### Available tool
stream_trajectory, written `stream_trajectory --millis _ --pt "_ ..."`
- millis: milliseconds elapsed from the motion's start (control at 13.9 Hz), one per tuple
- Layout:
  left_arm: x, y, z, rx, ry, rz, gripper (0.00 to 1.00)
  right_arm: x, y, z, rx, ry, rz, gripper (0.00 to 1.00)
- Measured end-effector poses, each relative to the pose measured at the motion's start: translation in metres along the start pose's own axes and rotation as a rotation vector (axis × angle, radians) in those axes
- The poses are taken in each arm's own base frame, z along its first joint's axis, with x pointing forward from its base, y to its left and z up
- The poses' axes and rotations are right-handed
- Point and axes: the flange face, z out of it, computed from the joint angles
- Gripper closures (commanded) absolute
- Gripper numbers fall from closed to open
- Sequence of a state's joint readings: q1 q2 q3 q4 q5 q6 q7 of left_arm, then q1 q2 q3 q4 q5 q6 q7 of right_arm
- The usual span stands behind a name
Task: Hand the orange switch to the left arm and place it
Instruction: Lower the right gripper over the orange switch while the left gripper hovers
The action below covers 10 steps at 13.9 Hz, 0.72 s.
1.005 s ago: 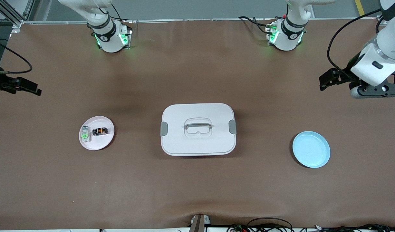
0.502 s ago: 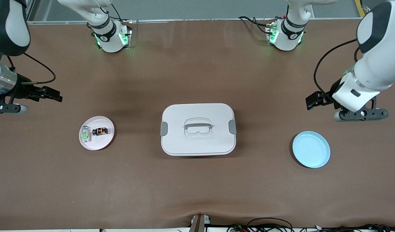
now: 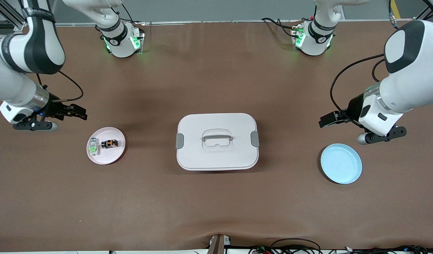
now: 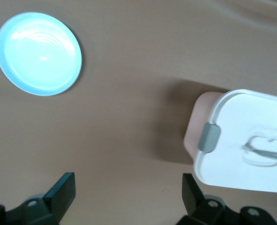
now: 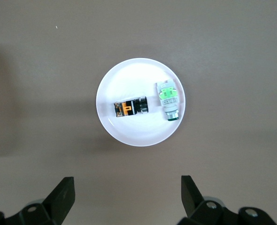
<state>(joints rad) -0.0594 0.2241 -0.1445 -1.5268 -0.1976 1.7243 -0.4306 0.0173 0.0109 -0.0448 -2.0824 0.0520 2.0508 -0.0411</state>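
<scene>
The orange switch [image 3: 110, 143] lies on a small pale plate [image 3: 112, 158] toward the right arm's end of the table, and it also shows in the right wrist view [image 5: 129, 108]. My right gripper [image 3: 80, 113] hangs open and empty over bare table beside that plate, with both fingers wide apart [image 5: 127, 190]. The white box [image 3: 217, 155] with grey latches sits mid-table. My left gripper [image 3: 324, 121] is open and empty over the table between the box [image 4: 251, 112] and a blue plate [image 3: 341, 163]; its fingers stand wide apart [image 4: 128, 187].
A pale switch with a green centre [image 3: 93, 147] lies on the same plate beside the orange one, seen too in the right wrist view [image 5: 167, 97]. The blue plate [image 4: 38, 54] holds nothing. Both arm bases stand along the table's back edge.
Both arms have swung in from the table's ends: the right gripper toward the pale plate, the left gripper toward the blue plate. Both stayed open. Nothing on the table moved.
</scene>
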Motion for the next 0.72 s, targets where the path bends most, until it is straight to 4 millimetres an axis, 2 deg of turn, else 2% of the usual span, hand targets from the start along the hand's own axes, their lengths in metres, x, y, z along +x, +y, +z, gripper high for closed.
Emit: stream_trajectory --millis 144,502,718 --pt "0.003 0.01 0.006 -0.054 0.003 -0.029 0.0 -0.002 -0.003 0.013 -0.001 0.002 -0.006 0.0" --pt "-0.002 0.052 0.029 -0.117 -0.017 -0.136 0.0 0.001 -0.003 0.05 -0.007 0.031 -0.005 0.0" --pt "-0.003 0.057 0.031 -0.117 -0.021 -0.157 0.0 0.004 -0.004 0.076 -0.011 0.033 -0.008 0.0"
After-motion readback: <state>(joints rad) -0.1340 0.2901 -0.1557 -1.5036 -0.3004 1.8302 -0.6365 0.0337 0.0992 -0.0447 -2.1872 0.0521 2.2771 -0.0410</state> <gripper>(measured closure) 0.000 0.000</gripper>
